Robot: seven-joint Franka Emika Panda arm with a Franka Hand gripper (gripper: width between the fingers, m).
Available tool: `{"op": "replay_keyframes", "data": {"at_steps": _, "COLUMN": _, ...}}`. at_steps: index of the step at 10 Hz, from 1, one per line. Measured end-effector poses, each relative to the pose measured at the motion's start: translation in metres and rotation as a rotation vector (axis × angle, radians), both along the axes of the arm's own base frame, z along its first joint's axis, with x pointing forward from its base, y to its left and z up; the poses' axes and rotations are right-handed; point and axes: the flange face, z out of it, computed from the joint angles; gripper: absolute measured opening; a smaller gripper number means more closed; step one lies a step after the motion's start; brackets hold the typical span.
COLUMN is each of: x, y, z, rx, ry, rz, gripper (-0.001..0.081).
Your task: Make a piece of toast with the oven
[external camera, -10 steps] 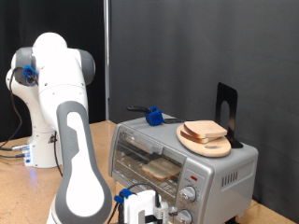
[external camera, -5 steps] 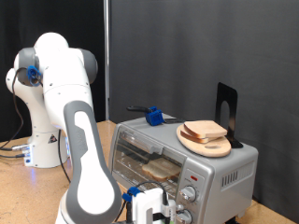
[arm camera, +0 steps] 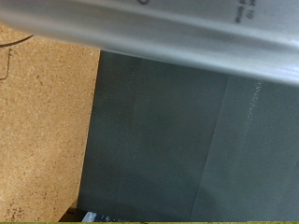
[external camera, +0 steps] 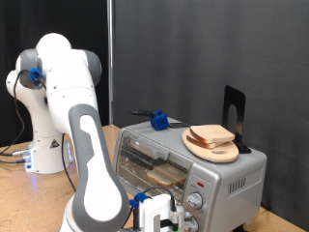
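Note:
The silver oven stands at the exterior view's lower right, with two round knobs on its front. Behind its glass door a slice of bread lies on the wire rack. Two more pale slices rest stacked on a round light-wood board on the oven's top. My gripper is low at the exterior view's bottom edge, just in front of the oven's door and beside the knobs, partly cut off. The wrist view shows only a silver oven edge, a dark panel and the wooden table; no fingers show.
A blue-handled object lies on the oven's top at its rear corner, and a black stand rises behind the board. The wooden table runs beside the oven. A black curtain hangs behind. The robot's base stands at the exterior view's left.
The forearm and gripper have shifted a little toward the exterior view's right, closer to the oven's front. The bread, board and oven have not moved.

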Motion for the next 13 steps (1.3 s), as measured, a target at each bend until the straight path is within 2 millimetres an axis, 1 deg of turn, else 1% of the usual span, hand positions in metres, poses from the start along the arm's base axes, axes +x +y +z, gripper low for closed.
{"op": "replay_keyframes", "data": {"at_steps": 1, "x": 0.0, "y": 0.0, "z": -0.001, "rx": -0.007, "ry": 0.003, "rz": -0.005, "gripper": 0.0609}}
{"op": "replay_keyframes", "data": {"at_steps": 2, "x": 0.0, "y": 0.0, "z": -0.002, "rx": -0.013, "ry": 0.005, "rz": -0.009, "gripper": 0.0609}}
{"op": "replay_keyframes", "data": {"at_steps": 3, "x": 0.001, "y": 0.001, "z": 0.0, "rx": -0.011, "ry": 0.002, "rz": -0.009, "gripper": 0.0427}}
{"op": "replay_keyframes", "data": {"at_steps": 4, "x": 0.002, "y": 0.001, "z": 0.005, "rx": -0.01, "ry": -0.005, "rz": -0.01, "gripper": 0.0291}}
{"op": "replay_keyframes", "data": {"at_steps": 5, "x": 0.004, "y": 0.001, "z": 0.008, "rx": -0.006, "ry": -0.01, "rz": -0.015, "gripper": 0.0291}}
{"op": "replay_keyframes", "data": {"at_steps": 6, "x": 0.004, "y": 0.001, "z": 0.008, "rx": -0.008, "ry": -0.009, "rz": -0.018, "gripper": 0.0116}}
{"op": "replay_keyframes", "data": {"at_steps": 7, "x": 0.003, "y": 0.001, "z": 0.008, "rx": -0.007, "ry": -0.007, "rz": -0.017, "gripper": 0.0116}}
{"op": "replay_keyframes", "data": {"at_steps": 8, "x": 0.003, "y": 0.001, "z": 0.007, "rx": -0.007, "ry": -0.006, "rz": -0.017, "gripper": 0.0025}}
{"op": "replay_keyframes", "data": {"at_steps": 9, "x": 0.002, "y": 0.001, "z": 0.006, "rx": -0.007, "ry": -0.004, "rz": -0.018, "gripper": 0.0008}}
{"op": "replay_keyframes", "data": {"at_steps": 13, "x": -0.002, "y": -0.001, "z": 0.002, "rx": -0.009, "ry": 0.009, "rz": -0.022, "gripper": 0.0003}}
